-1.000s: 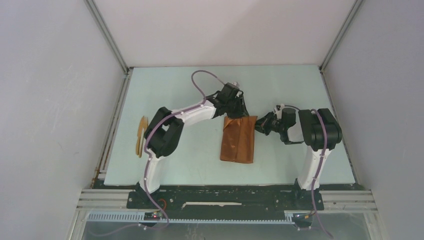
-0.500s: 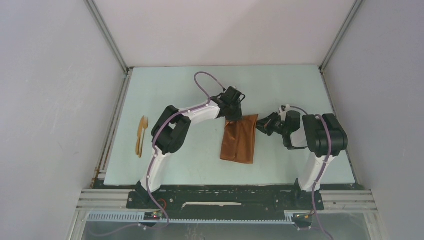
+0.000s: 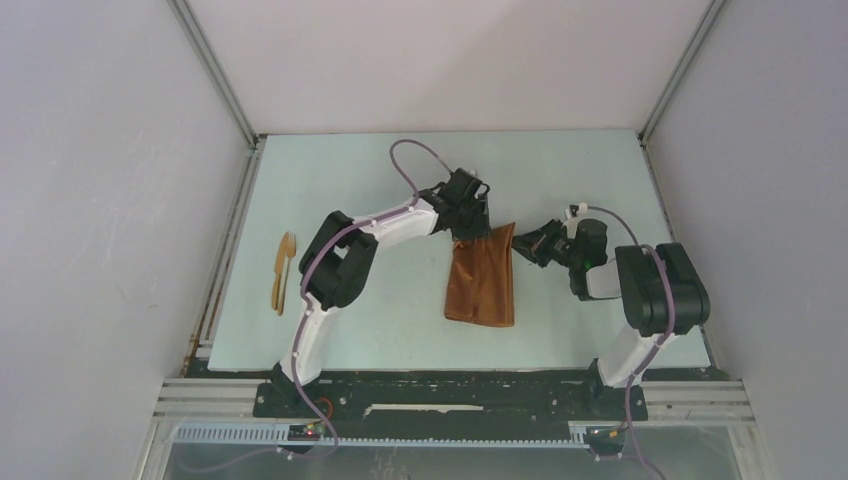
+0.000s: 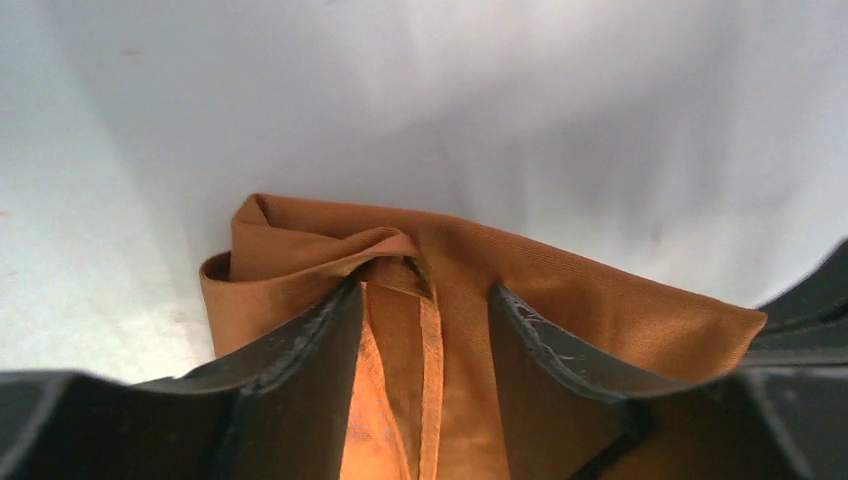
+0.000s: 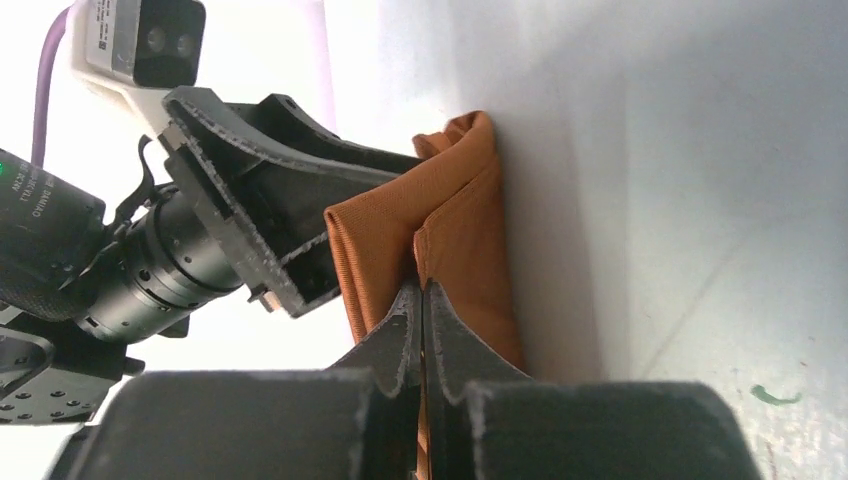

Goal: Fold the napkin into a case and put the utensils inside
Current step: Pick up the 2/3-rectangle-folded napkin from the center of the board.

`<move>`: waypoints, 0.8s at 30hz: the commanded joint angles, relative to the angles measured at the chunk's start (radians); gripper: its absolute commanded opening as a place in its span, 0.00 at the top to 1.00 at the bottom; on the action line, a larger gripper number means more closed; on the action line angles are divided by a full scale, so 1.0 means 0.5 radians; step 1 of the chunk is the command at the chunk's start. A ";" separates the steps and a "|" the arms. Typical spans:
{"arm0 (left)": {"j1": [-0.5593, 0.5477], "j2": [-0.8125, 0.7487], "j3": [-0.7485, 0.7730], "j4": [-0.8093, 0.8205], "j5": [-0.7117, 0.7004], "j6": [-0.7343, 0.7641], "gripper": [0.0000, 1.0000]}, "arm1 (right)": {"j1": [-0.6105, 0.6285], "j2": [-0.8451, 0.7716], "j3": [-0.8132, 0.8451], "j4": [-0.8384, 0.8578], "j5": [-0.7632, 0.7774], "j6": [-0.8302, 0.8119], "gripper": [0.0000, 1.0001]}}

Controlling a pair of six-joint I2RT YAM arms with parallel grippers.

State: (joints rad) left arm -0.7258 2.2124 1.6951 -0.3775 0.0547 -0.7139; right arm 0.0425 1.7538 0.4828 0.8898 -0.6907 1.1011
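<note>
The rust-orange napkin (image 3: 480,285) lies folded as a narrow oblong case in the middle of the table. My left gripper (image 3: 472,228) is at its far left corner. In the left wrist view its jaws (image 4: 425,290) stand apart, with cloth layers and a hem between them and a fold of napkin (image 4: 560,290) draped ahead. My right gripper (image 3: 522,243) is shut on the far right corner's edge; in the right wrist view the fingers (image 5: 421,285) pinch a thin layer of napkin (image 5: 470,220). The wooden utensils (image 3: 283,272) lie far left, apart from both grippers.
The pale table (image 3: 380,310) is walled by white panels on three sides. A metal rail (image 3: 225,255) runs along the left edge by the utensils. The left gripper's body (image 5: 260,200) shows close beside the napkin in the right wrist view.
My right arm has lifted the far right corner, and the napkin has shifted slightly right. The left gripper has stayed at the far left corner.
</note>
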 commanded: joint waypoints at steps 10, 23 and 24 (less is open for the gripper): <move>-0.071 -0.591 -0.391 0.402 0.417 0.129 0.41 | -0.018 -0.014 0.079 -0.186 0.008 -0.148 1.00; -0.249 -0.222 0.043 0.116 0.005 0.341 0.31 | 0.002 -0.060 0.078 -0.189 0.028 -0.120 1.00; -0.250 -0.203 0.067 0.108 -0.019 0.350 0.32 | 0.001 -0.072 0.077 -0.217 0.038 -0.139 1.00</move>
State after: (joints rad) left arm -0.8391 2.0624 1.6535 -0.2768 0.1459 -0.6014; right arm 0.0364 1.7432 0.5060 0.7753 -0.6819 1.0470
